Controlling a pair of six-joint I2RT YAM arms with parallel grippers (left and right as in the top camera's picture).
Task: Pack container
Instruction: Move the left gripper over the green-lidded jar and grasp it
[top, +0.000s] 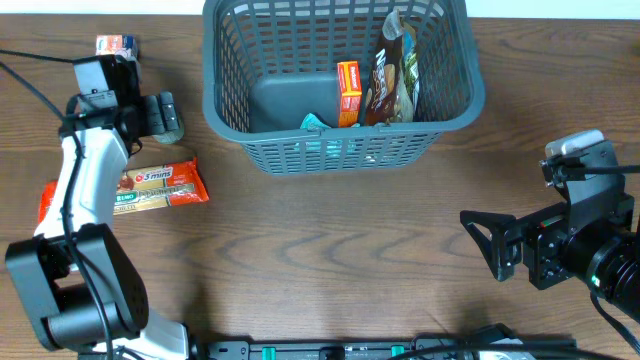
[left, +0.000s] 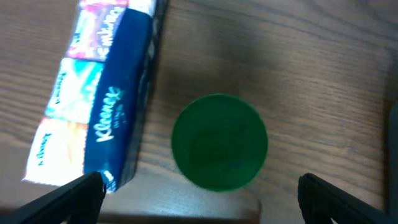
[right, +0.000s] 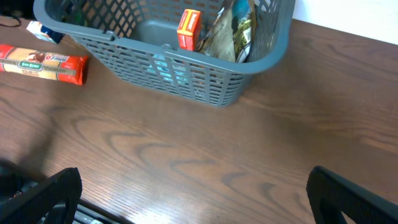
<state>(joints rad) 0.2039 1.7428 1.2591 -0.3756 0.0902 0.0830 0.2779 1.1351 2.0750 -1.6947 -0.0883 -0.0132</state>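
— Where is the container (top: 300, 155)?

— At the far middle of the surface (top: 330, 250), upright. An orange box (top: 348, 92) stands near its middle, with a brown snack bag (top: 392, 75) to the right of that and something teal (top: 315, 122) low at its front wall.

— And the left pincer (top: 165, 118)?

— Just off the container's left side, pointing down at the surface. From its own camera the left pincer (left: 200, 194) is spread wide, and a round green lid (left: 219, 142) sits between the two fingertips (left: 81, 193). Neither tip touches it, and it grips nothing.

— Anything else nearby?

— A Kleenex tissue pack (left: 93, 106) lies just beside the green lid, on the side away from the container. A red pasta packet (top: 160, 187) lies flat nearer than the pincer, to the container's near left, partly under the arm.

— The right pincer (top: 485, 245)?

— Well apart from the container, off its near right corner. It too is fully spread and empty. Its camera looks between the fingers (right: 62, 186) over bare wood towards the container (right: 155, 68), with the pasta packet (right: 40, 61) to the left of that.
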